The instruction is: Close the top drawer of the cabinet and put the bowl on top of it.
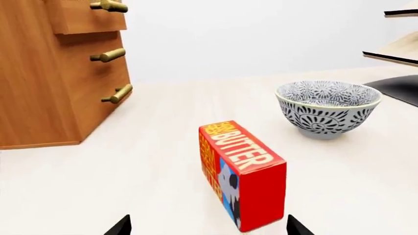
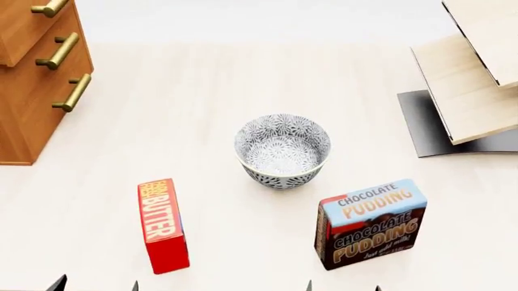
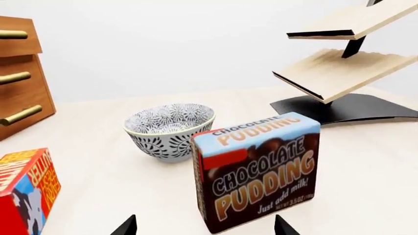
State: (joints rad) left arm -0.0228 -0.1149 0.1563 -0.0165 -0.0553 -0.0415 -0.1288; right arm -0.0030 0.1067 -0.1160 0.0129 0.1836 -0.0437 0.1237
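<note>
Both grippers hang low at the near edge of a pale table, and only their dark fingertips show. The left gripper [image 1: 207, 226] has its tips spread wide, holding nothing; a red butter box [image 1: 242, 176] stands upright just ahead of it, between the tips. The right gripper [image 3: 203, 226] is likewise spread and empty, with a chocolate pudding box [image 3: 258, 171] close in front.

Beyond both boxes, the patterned bowl [image 2: 282, 150] sits upright on the table [image 2: 210, 91], roughly midway between the two arms and touching neither box. Farther out to the left stands the wooden cabinet [image 2: 28, 103]. Its top drawer [image 1: 81, 17] juts forward past the drawer fronts below, so it is not yet closed. The cabinet lies on the left arm's side, making that arm the likelier one to push the drawer. A pale wooden rack [image 2: 474, 79] stands far right.
</note>
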